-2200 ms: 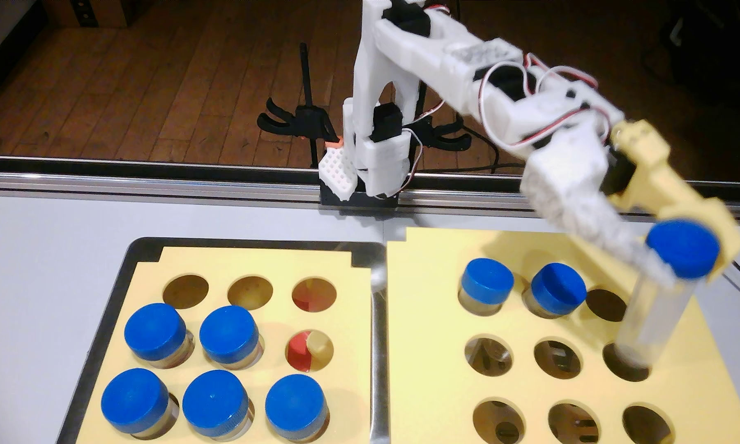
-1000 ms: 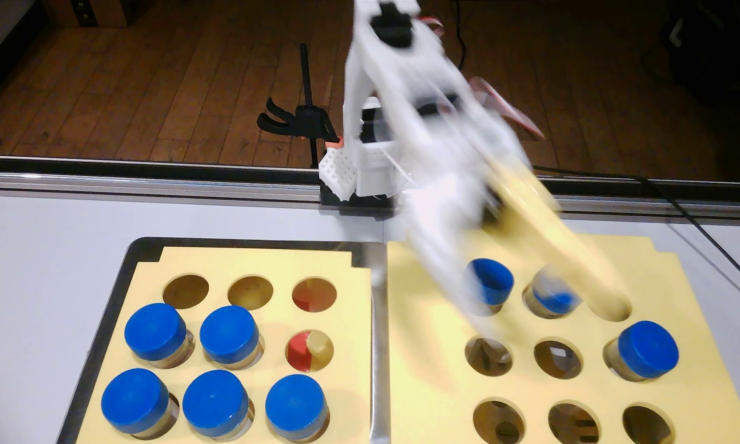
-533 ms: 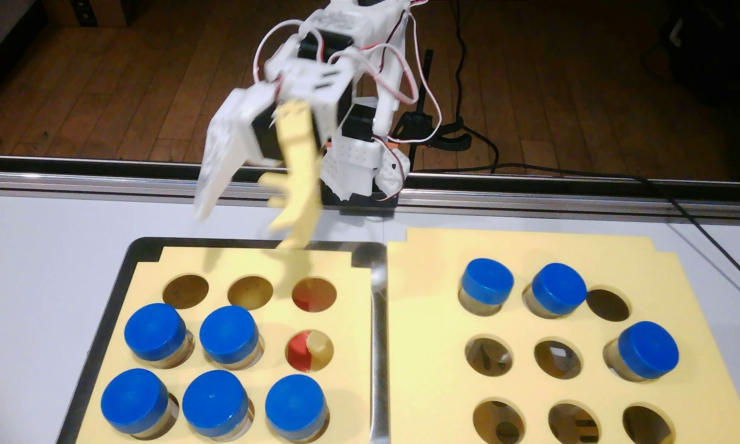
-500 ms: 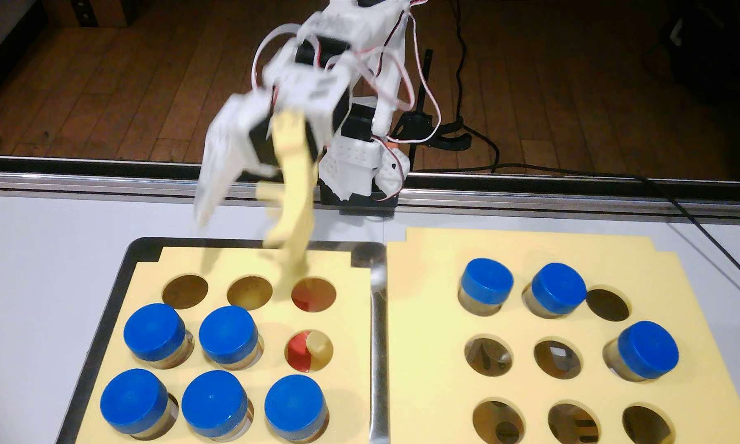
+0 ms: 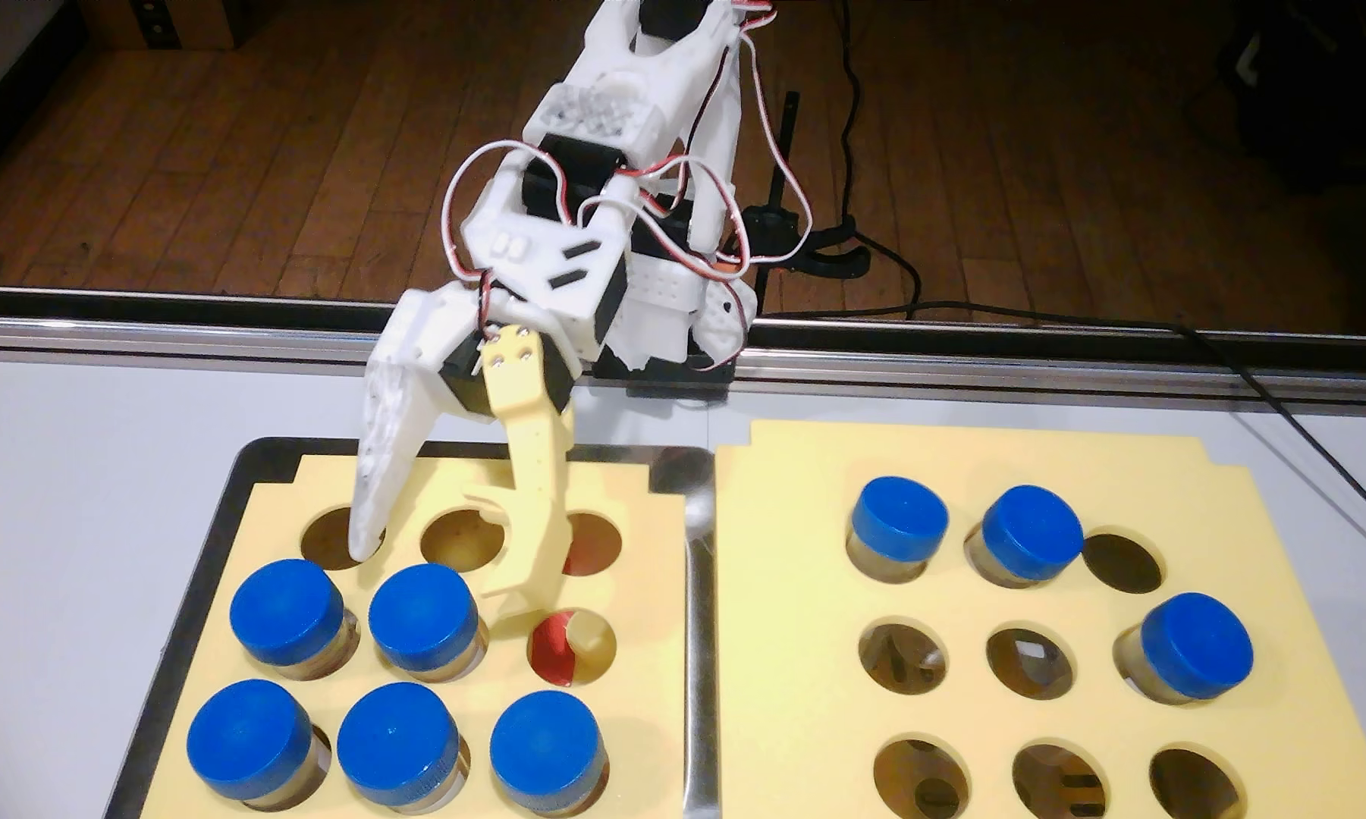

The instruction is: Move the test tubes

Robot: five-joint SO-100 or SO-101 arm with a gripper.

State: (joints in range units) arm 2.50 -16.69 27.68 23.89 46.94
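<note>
Near-row test tubes (image 5: 396, 752) in left foam block (image 5: 648, 630): bodies partly hidden in the holes. Arm (image 5: 648, 71): upper part cut by top edge. Gripper (image 5: 447, 587): yellow finger covers part of far-right hole. Contents of right foam block (image 5: 782, 591) holes: too dark to identify.

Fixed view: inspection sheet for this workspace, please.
Surface: pale table; left foam rack in a metal tray; right foam rack beside it.
Job's things: test tubes, five in the left rack, three in the right.
Clutter: red-and-cream object in a left-rack hole.
Grippers: gripper open, empty, above the left rack's middle-row centre tube.
Cables: red-and-white wires on the arm; black cable across the table.
Surroundings: wooden floor, clamps.
</note>
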